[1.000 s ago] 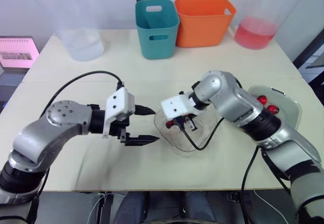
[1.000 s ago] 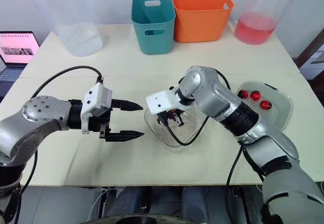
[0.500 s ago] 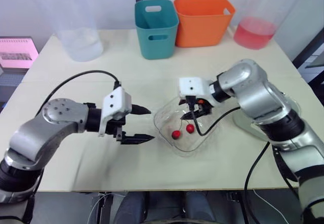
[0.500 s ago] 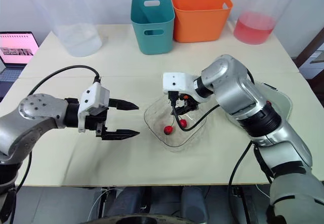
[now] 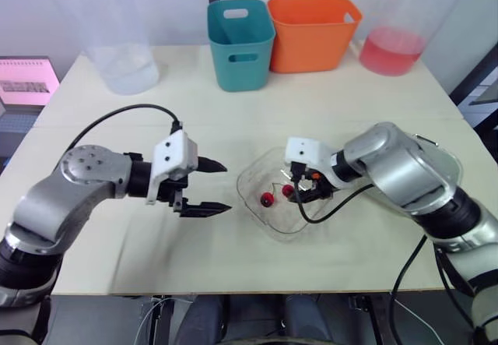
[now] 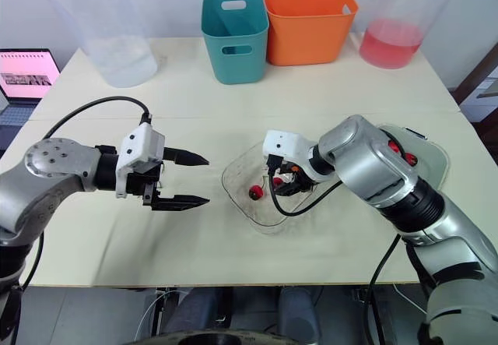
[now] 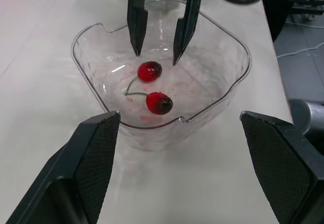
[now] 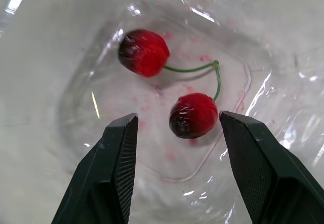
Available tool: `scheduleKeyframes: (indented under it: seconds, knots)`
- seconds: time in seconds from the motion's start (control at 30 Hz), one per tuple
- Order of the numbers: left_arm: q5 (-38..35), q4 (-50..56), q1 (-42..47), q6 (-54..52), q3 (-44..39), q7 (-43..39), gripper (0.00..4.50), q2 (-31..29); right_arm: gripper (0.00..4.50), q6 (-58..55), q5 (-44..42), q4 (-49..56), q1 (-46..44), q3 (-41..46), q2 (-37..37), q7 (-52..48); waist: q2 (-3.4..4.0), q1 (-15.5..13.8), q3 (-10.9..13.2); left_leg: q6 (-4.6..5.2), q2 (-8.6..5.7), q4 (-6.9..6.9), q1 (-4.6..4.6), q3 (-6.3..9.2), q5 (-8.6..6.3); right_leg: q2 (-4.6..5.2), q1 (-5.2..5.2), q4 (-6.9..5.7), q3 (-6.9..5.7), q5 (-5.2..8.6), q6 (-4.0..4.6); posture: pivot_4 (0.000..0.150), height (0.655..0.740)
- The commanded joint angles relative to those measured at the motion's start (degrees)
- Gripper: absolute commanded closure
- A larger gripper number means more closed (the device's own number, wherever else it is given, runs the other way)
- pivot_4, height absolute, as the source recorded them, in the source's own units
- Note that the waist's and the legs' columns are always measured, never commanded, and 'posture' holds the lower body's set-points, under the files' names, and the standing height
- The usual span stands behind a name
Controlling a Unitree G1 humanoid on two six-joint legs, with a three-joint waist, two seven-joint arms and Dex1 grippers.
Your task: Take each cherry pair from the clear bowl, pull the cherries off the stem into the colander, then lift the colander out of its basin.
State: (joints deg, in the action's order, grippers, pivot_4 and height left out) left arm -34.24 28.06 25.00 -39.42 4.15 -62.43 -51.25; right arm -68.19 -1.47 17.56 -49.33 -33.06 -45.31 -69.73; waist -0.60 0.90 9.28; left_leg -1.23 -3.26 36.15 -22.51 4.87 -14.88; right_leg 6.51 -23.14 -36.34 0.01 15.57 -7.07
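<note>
Right pincer (image 8: pixel 178 117) is now reaching down inside the bowl (image 7: pixel 237 82), whereas half a second ago it was just as low but nearer the far rim. Its fingers are standing apart with room to spare for one cherry, and they are gripping nothing. I'm seeing the cherry pair (image 7: pixel 159 103) lying on the bowl's floor, joined by the green stem. One cherry is sitting between the fingertips and the other is lying toward 9 o'clock of it. Left pincer (image 5: pixel 226 187) is hovering at 9 o'clock of the bowl, spread wide and empty, and it has drifted slightly away from the rim. At 3 o'clock the colander (image 6: pixel 433 152) is showing red cherries (image 6: pixel 410 159) past the right arm. A pink screen (image 6: pixel 27 72) is glowing at 10 o'clock, but I'm finding its writing too small to read.
</note>
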Motion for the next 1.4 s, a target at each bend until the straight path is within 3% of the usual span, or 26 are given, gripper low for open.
scheduleKeyframes:
  seconds: [0.03, 0.53, 0.63, 0.73, 0.83, 1.0, 1.1, 1.27, 1.4]
  knots:
    - [0.44, 1.09, 0.28, 0.88, -0.05, -0.10, 0.49, -0.04, 1.76, 1.18, -0.75, 0.35, -2.09, -1.42, 0.05, 0.80, 0.00, 0.00, 0.00, 0.00, 0.00, 0.00, 0.00, 0.00, 0.00, 0.00, 0.00, 0.00, 0.00, 0.00, 0.00, 0.150, 0.7400]
    - [0.36, 2.06, 0.11, 0.46, -0.12, 1.49, 0.49, 0.60, 1.76, 4.57, 0.10, -6.00, -3.54, -5.87, 2.79, 4.70, 0.00, 0.02, 0.00, -0.03, 0.00, 0.00, 0.00, 0.01, 0.01, -0.01, -0.01, 0.00, 0.00, 0.00, 0.00, 0.150, 0.7400]
    - [0.43, 2.06, 0.10, 0.52, -0.08, 1.55, 0.49, 0.54, 2.60, 4.87, 0.19, -5.82, -3.29, -6.05, 2.79, 5.14, 0.00, 0.02, 0.00, -0.02, 0.00, 0.00, 0.00, 0.01, 0.01, -0.01, -0.01, 0.00, 0.00, 0.00, 0.00, 0.150, 0.7400]
    - [0.78, 1.73, 0.23, 0.90, 0.06, 1.53, 0.49, 0.60, 3.87, 4.86, 0.11, -5.04, -3.30, -5.60, 2.51, 5.66, 0.00, 0.01, 0.00, -0.02, 0.00, 0.00, 0.00, 0.01, 0.01, -0.01, -0.01, 0.00, 0.00, 0.00, 0.00, 0.150, 0.7400]
    - [0.90, 1.15, 0.46, 1.08, -0.12, 1.33, 0.49, 0.66, 3.87, 4.92, -0.05, -3.87, -3.91, -3.36, 1.80, 6.60, 0.00, 0.01, 0.00, -0.02, 0.00, -0.01, 0.00, 0.01, 0.01, -0.01, -0.01, 0.00, -0.01, 0.00, 0.00, 0.150, 0.7400]
    - [-1.65, -1.84, 2.03, -0.16, -3.50, 1.17, 0.49, 1.00, 3.87, 6.65, -4.10, 1.10, -3.51, 7.07, -1.38, 6.34, 0.00, -0.16, 0.00, -0.01, 0.00, 0.00, -0.01, 0.01, 0.00, -0.01, -0.01, 0.00, 0.00, 0.00, 0.00, 0.150, 0.7400]
    - [-6.39, -6.06, 5.17, -2.28, -7.66, 1.55, 0.49, 2.39, 3.87, 11.21, -10.40, 4.67, -0.50, 20.22, -1.40, 6.15, -0.02, -0.33, 0.01, 0.01, 0.00, 0.00, -0.01, 0.03, 0.00, 0.00, 0.02, 0.02, -0.02, 0.00, 0.00, 0.150, 0.7400]
    - [-12.48, -12.82, 13.06, -5.83, -11.46, 2.66, 0.49, 6.11, 3.87, 15.32, -20.10, 7.53, 3.78, 39.47, 5.96, 12.46, -0.03, -0.19, 0.00, 0.03, 0.01, 0.03, 0.02, 0.05, -0.02, -0.01, 0.08, -0.01, -0.06, 0.00, -0.01, 0.150, 0.7400]
    - [-14.26, -17.60, 20.65, -6.91, -11.04, 3.70, 0.49, 10.20, 3.87, 14.37, -24.61, 7.85, 4.19, 45.17, 12.59, 20.09, -0.02, -0.11, 0.00, -0.25, 0.00, 0.05, 0.02, 0.06, 0.15, 0.00, 0.05, -0.13, -0.06, 0.00, -0.01, 0.150, 0.7400]
